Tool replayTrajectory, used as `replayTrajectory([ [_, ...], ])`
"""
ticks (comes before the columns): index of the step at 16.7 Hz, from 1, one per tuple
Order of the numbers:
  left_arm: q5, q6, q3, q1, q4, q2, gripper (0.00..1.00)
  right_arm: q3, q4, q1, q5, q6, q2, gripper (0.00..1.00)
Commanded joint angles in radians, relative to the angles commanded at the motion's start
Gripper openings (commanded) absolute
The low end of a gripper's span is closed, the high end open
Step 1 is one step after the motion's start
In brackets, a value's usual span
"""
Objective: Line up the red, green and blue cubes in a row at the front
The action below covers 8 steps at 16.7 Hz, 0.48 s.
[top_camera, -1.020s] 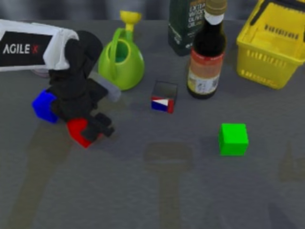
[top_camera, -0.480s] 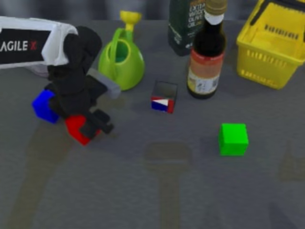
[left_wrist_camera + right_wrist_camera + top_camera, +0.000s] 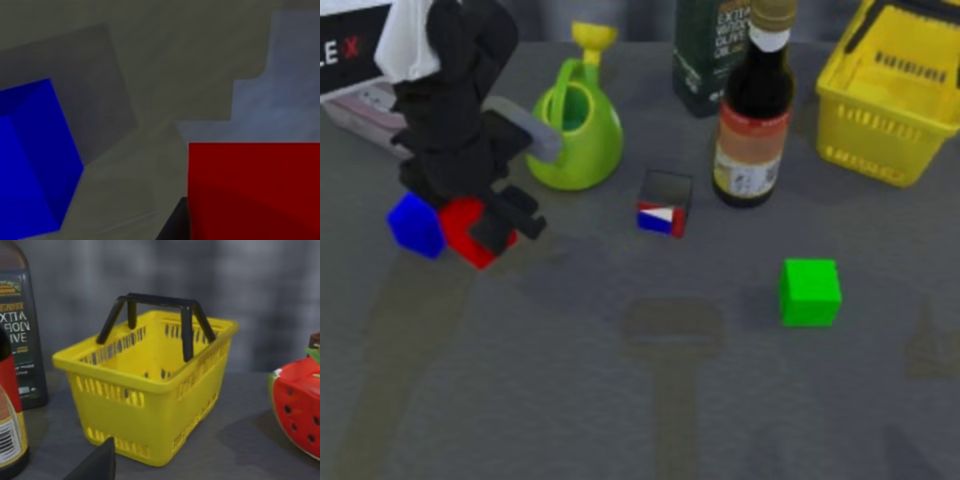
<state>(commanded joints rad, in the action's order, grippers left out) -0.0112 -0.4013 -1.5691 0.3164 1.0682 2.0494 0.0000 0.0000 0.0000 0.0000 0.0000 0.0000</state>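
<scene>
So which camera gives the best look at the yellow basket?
The right wrist view: the yellow basket appears whole, black handles raised. The top view cuts it off at the table's far right corner. The left wrist view misses it.

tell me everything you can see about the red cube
The red cube is small, plain, bright red and unmarked, with a smooth matte look. It sits at the table's left side, turned at an angle, close beside the blue cube. The left claw is closed around it, dark fingers against its sides. In the left wrist view its red face fills the near corner, with the blue cube apart from it.
</scene>
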Motion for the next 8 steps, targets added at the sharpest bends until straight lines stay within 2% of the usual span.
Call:
replayTrajectory([
  [5,0.001,0.012,0.005,0.012,-0.002,0.002,0.00,0.000,0.000,0.000,0.000,0.000,0.000,1.00],
  [8,0.004,0.110,0.027,0.052,0.000,-0.018,0.00,0.000,0.000,0.000,0.000,0.000,0.000,1.00],
])
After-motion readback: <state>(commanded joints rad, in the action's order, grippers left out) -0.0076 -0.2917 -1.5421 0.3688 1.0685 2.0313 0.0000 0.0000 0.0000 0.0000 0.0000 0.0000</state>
